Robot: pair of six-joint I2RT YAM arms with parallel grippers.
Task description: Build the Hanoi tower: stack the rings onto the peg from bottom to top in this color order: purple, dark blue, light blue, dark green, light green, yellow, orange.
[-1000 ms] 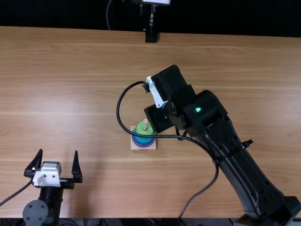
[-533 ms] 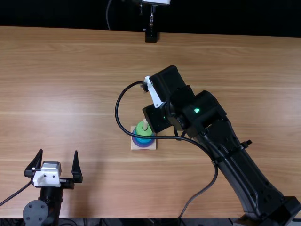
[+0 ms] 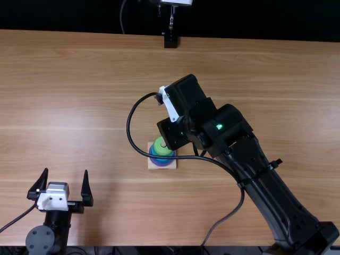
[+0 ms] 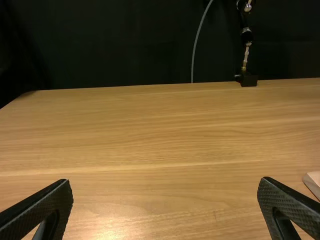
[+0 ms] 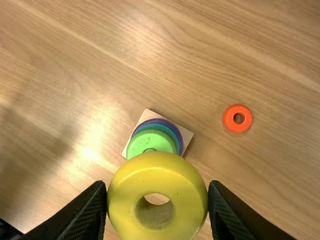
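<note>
In the top view my right gripper (image 3: 174,133) hangs over the peg's wooden base (image 3: 151,164). In the right wrist view my right gripper (image 5: 157,195) is shut on the yellow ring (image 5: 122,200), which is above the table, overlapping the stack's near edge. Light green (image 5: 150,140), blue (image 5: 170,132) and purple (image 5: 178,136) rings lie stacked on the square base (image 5: 186,134); the peg is mostly hidden. An orange ring (image 5: 237,118) lies loose on the table. My left gripper (image 3: 65,171) stands open at the near left; in the left wrist view, that gripper (image 4: 165,181) holds nothing.
The wooden table (image 3: 79,95) extends around the base. A black stand (image 3: 170,41) is at its far edge. The right arm's looping cable (image 3: 129,125) passes above the stack.
The right arm has shifted slightly left in the top view, bringing its gripper farther over the peg. The left arm and the base have stayed still.
</note>
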